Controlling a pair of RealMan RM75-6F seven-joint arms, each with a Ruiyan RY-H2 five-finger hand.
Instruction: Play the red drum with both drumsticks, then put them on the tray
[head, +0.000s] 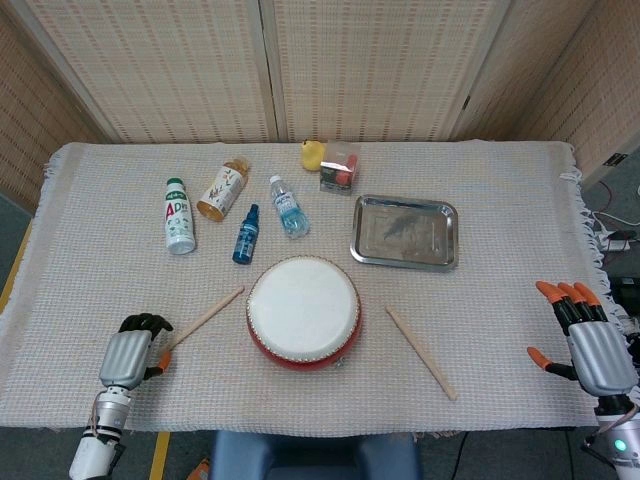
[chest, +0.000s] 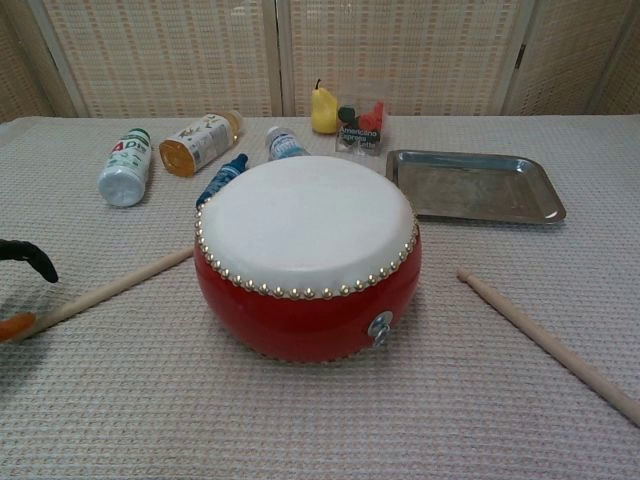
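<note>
Both sticks (head: 200, 322) (head: 420, 352), judged light, rigid and smooth, lie flat at the drum's (head: 303, 310) 9 and 3 o'clock; grip each near its outer end, left hand (head: 128, 356) and right hand (head: 590, 343) both spread, empty.

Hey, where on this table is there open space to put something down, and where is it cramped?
Bare cloth lies right of the tray out to the table's right edge, and between the right drumstick and the right hand. The far-left corner behind the white bottle is free too. It is crowded behind the red drum, among the bottles, the pear and the small box.
</note>
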